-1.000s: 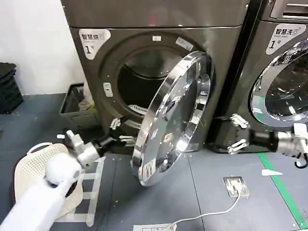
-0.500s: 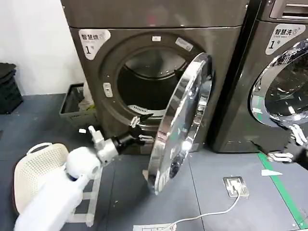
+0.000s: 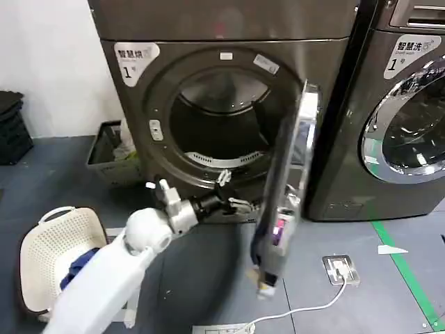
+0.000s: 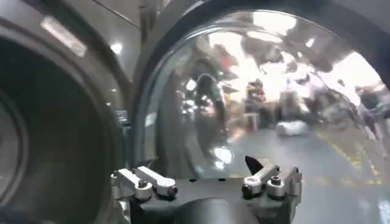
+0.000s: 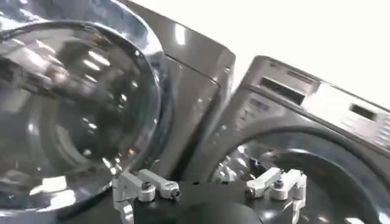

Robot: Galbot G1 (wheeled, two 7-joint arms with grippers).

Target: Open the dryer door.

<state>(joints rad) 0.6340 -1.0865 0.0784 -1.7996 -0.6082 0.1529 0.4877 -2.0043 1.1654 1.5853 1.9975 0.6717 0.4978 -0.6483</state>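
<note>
On the floor at far left, a white laundry basket (image 3: 49,243) with blue cloth inside. Next, the left gripper (image 3: 233,195) reaching low in front of the open drum (image 3: 219,125) of the dryer (image 3: 229,42), jaws apart and holding nothing. Then the dryer door (image 3: 285,188), swung wide open and seen nearly edge-on, hinged at the dryer's right side. Further right, a second machine (image 3: 403,111) with door closed. In the right wrist view, the right gripper (image 5: 210,185), jaws apart, empty.
</note>
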